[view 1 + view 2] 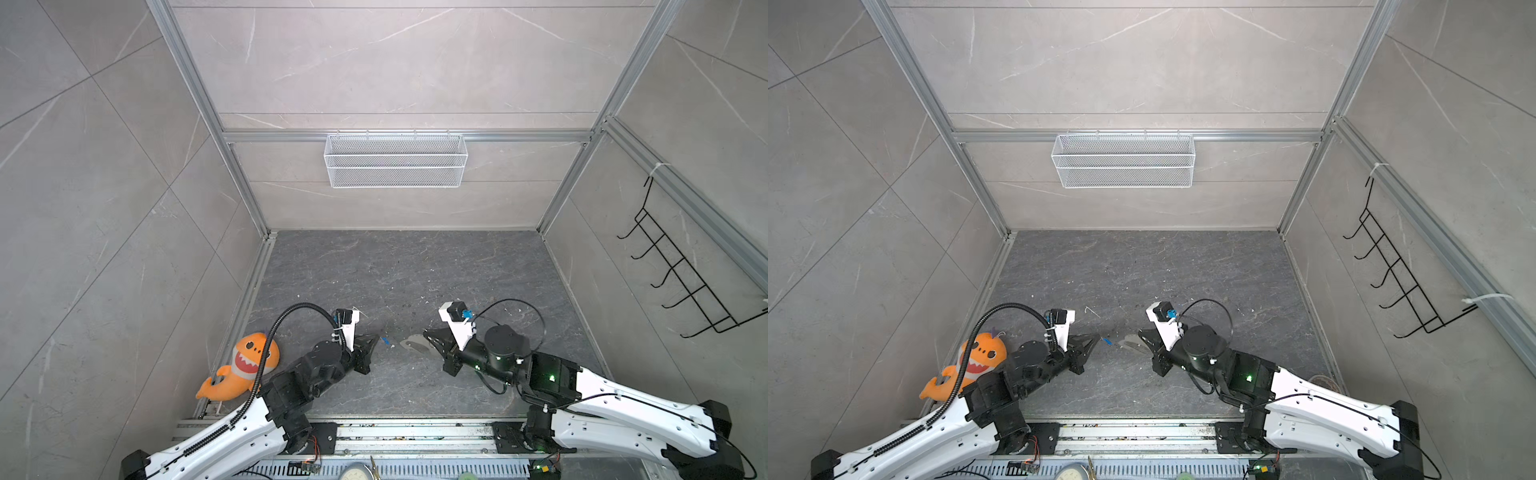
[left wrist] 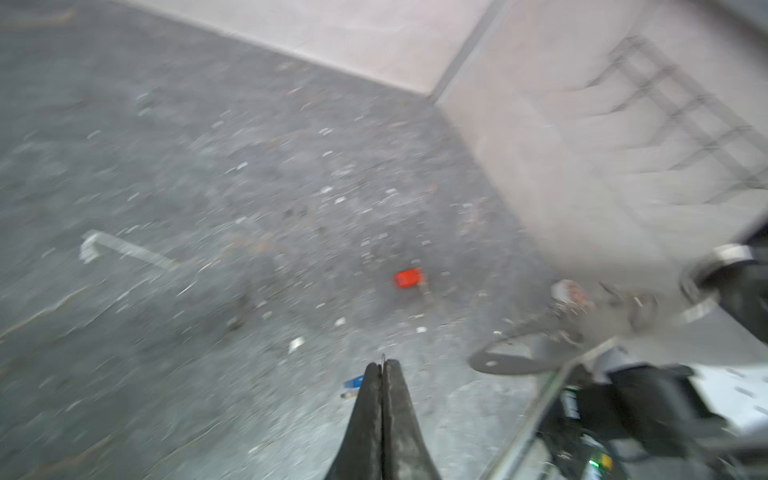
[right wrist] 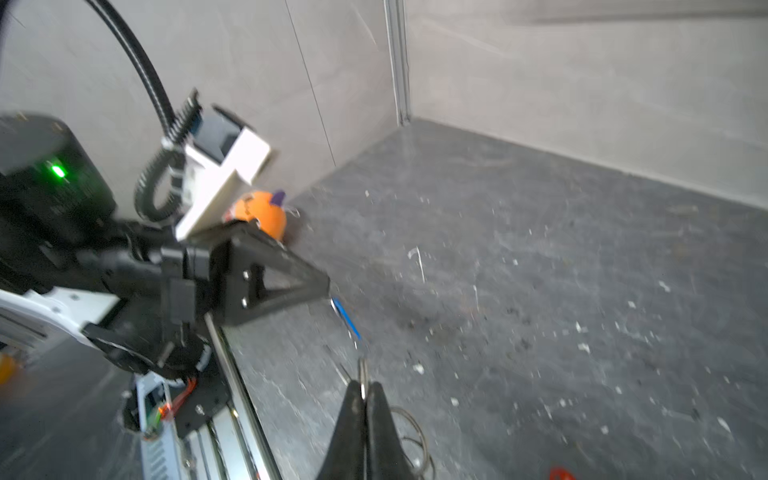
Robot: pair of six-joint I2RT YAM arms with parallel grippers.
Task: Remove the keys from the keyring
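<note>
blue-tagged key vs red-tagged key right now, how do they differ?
Colour: the blue-tagged key has a blue tag, the red-tagged key a red one.
Place: the blue-tagged key sits between the shut left gripper and the shut right gripper; the red-tagged key lies alone on the floor, clear of both.
Views: the blue-tagged key shows in both top views; the red-tagged key I find only in wrist views.
Shared: both small, blurred.

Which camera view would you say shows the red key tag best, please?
The left wrist view: the red key tag lies whole and unobstructed on the grey surface, though blurred. The right wrist view catches only a sliver at its frame edge. In both top views I cannot make it out.
</note>
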